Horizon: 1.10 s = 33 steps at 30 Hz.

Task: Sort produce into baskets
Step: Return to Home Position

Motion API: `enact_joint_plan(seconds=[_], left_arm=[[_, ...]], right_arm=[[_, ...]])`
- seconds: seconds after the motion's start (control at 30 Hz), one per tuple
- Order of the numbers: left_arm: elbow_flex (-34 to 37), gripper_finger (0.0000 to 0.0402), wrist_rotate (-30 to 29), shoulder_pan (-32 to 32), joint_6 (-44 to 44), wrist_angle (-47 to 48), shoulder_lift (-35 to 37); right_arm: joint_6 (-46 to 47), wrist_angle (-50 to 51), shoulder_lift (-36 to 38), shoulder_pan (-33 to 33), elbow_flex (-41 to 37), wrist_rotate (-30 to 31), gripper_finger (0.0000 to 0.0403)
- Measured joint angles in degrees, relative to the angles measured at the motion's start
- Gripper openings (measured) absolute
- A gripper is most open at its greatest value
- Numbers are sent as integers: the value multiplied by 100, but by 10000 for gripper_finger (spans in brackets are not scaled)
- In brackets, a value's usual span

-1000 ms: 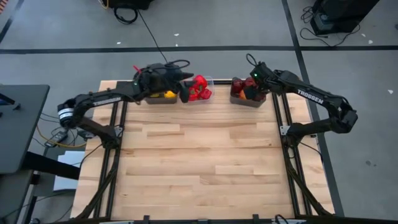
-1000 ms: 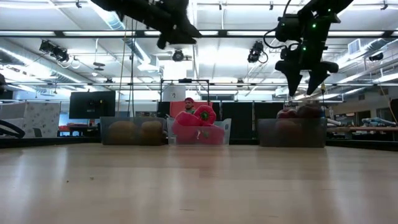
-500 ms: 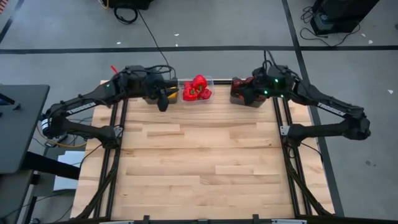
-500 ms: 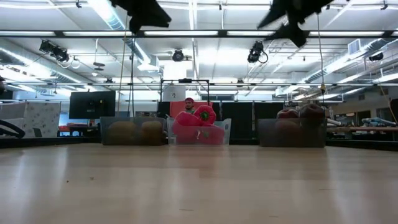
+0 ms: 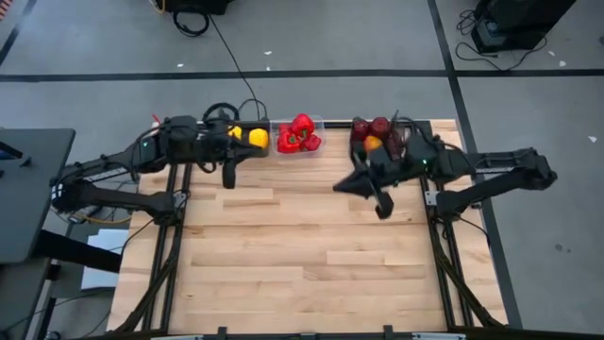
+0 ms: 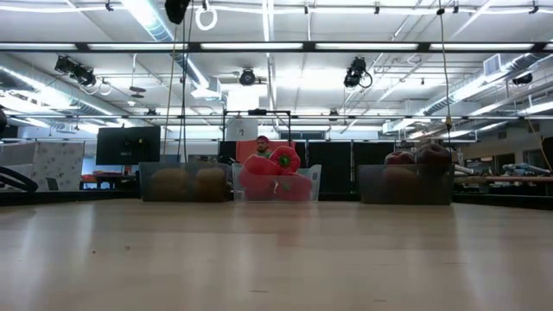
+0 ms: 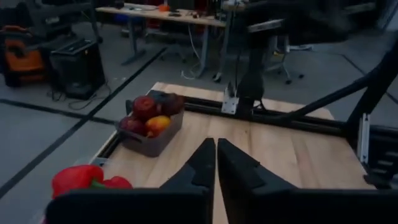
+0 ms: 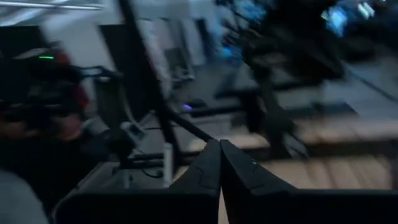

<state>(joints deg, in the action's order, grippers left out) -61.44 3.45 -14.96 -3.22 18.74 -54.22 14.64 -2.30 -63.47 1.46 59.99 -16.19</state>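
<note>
Both arms have swung back off the baskets, uncovering the produce: yellow peppers (image 5: 253, 138) in the left dark basket (image 6: 155, 183), red peppers (image 5: 299, 135) in the clear basket (image 6: 313, 181), apples (image 5: 370, 127) in the right dark basket (image 7: 155, 142). Sorting looks done, with nothing loose on the table (image 5: 302, 246). The left end effector (image 7: 216, 144) and right end effector (image 8: 219, 144) are pressed together, empty. The left arm hides part of the left dark basket, so piece counts are unclear.

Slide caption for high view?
Produce sorted: yellow peppers, red peppers, apples in separate bins; left gripper, right gripper shut above the table.
</note>
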Motion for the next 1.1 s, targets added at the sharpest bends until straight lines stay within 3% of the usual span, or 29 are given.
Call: enact_joint_plan(seconds=[0.17, 0.33, 0.5, 0.6, 0.67, 0.77, 0.87, 0.97, 1.1], left_arm=[[843, 5, 319, 16, -152, -227, 487], [1756, 5, 348, 301, -192, -397, 889], [2546, 4, 1063, 463, -375, -424, 880], [2802, 4, 1111, 513, -590, -805, 724], [2825, 3, 1007, 583, -275, -1207, 700], [2825, 2, 966, 651, 337, -1651, 759], [2825, 2, 1154, 610, 724, -1449, 958], [2825, 1, 1190, 586, 846, -846, 1224], [2853, 1, 1203, 590, 1086, -261, 1679]], right_arm=[[-580, -397, -3, -643, 0, -19, 7], [-987, -322, 90, -859, 0, 8, 8], [-1317, 1130, -91, -764, 5, 518, 8], [-1341, 2090, -329, -685, -7, 592, 8], [-1317, 2148, -437, -654, -41, 536, 8], [-1474, 1154, -472, -678, -404, 157, 7], [-1377, -328, -369, -668, -974, 58, 7], [-1177, -1204, -80, -581, -1628, 235, 7], [-994, -1630, 568, -577, -2550, 677, 6]])
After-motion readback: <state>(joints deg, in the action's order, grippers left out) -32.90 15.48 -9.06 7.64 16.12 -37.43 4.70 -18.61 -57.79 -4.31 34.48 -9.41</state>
